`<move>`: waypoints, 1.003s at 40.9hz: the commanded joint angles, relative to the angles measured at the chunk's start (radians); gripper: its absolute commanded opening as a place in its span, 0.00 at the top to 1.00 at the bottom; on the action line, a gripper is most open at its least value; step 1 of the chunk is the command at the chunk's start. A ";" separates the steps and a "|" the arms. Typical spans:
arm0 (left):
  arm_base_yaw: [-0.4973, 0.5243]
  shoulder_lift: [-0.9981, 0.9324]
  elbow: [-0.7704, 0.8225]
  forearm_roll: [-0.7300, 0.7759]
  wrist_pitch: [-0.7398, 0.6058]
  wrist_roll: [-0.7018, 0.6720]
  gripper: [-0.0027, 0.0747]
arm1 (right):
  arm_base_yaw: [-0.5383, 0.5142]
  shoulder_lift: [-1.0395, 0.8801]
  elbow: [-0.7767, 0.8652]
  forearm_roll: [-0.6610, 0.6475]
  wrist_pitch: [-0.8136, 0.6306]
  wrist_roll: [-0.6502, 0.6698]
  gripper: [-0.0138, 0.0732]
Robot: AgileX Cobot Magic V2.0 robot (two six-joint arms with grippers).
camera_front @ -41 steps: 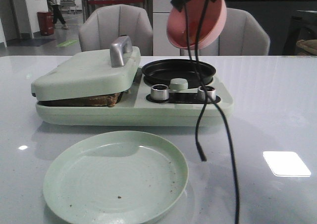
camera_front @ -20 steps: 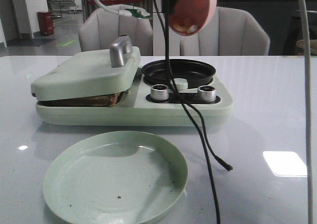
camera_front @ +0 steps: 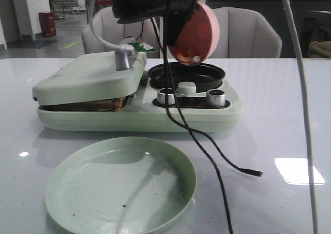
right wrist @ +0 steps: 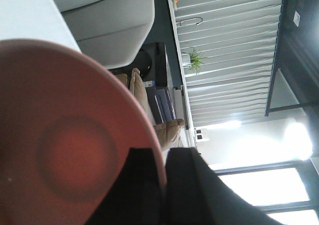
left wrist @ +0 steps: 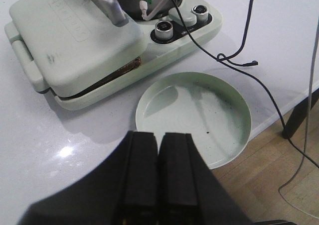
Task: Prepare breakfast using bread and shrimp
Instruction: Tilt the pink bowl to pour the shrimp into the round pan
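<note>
From the front, the right gripper (camera_front: pixel 178 16) held a pink bowl (camera_front: pixel 199 32) tipped steeply over the black pan (camera_front: pixel 187 74) of the pale green breakfast maker (camera_front: pixel 139 110). The shrimp (camera_front: pixel 189 57) lay at the bowl's low lip, above the pan and not yet in it. A brown edge of bread (camera_front: pixel 93 105) showed under the maker's closed lid (camera_front: pixel 88 78), so I judged the toasting was under way and the shrimp was about to be poured. Cooking it and serving both onto the empty green plate (camera_front: pixel 120 185) in front seemed left to do. The table (camera_front: pixel 289 115) was glossy pale grey, with black cables trailing across it. Grey chairs stood behind, and a red bin far off at the left.

From the left wrist, the left gripper (left wrist: pixel 158 170) hung above the table's near edge with its fingers pressed together, holding nothing. The plate sat beyond it, speckled with crumbs, and the crust peeked from the lid's seam. Wooden floor showed past the table edge.

From the right wrist, the bowl's pink rim was pinched between the dark fingers (right wrist: pixel 144 185). The bowl's inside faced the camera here, and a bit of orange shrimp showed at the lower left edge. Grey curtains, a potted plant and bright windows filled the room behind.
</note>
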 commanded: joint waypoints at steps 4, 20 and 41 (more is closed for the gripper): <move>-0.009 0.001 -0.027 -0.016 -0.068 -0.008 0.84 | 0.001 -0.085 -0.032 -0.136 0.082 -0.015 0.79; -0.009 0.001 -0.027 -0.016 -0.068 -0.008 0.84 | 0.003 -0.193 -0.031 -0.118 0.070 -0.129 0.79; -0.009 0.001 -0.027 -0.016 -0.068 -0.008 0.84 | 0.009 -0.170 0.036 -0.185 0.103 -0.127 0.79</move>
